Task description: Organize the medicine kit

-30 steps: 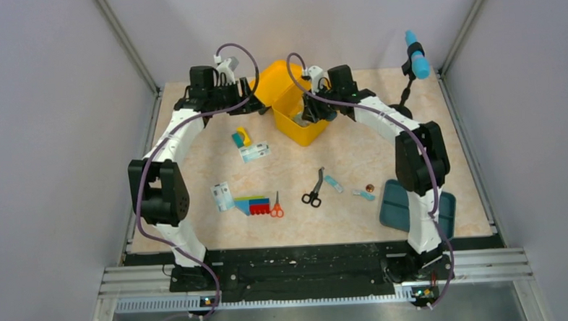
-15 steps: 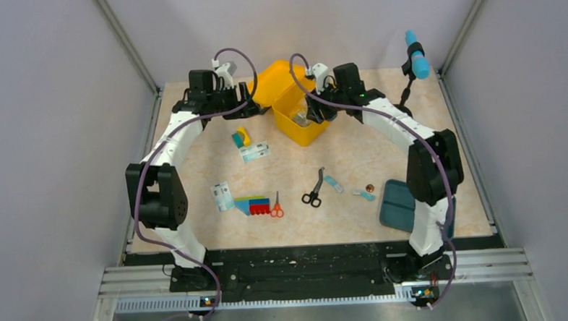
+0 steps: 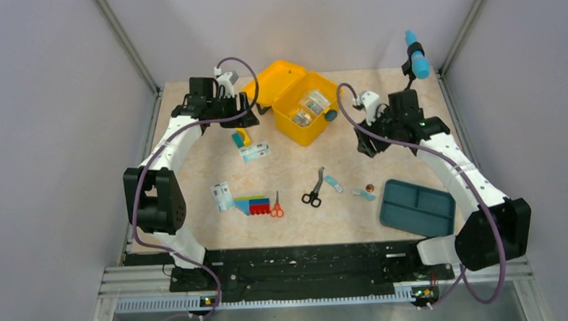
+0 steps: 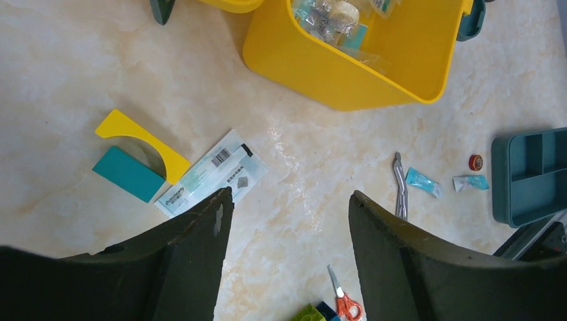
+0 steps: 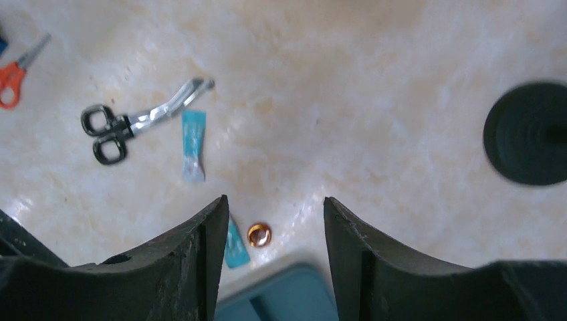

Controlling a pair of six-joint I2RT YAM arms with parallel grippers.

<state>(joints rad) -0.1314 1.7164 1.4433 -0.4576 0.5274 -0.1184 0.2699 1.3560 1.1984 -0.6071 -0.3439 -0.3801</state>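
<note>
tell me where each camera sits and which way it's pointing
Top external: above and behind the bases, looking down on the table; left arm and right arm show whole.
Left wrist: on the left arm, looking down past open left jaws at the medicine kit and a packet.
Right wrist: on the right arm, looking down past open right jaws at black scissors and a round cap.
Shared: both wrist views catch the teal tray and that cap.
</note>
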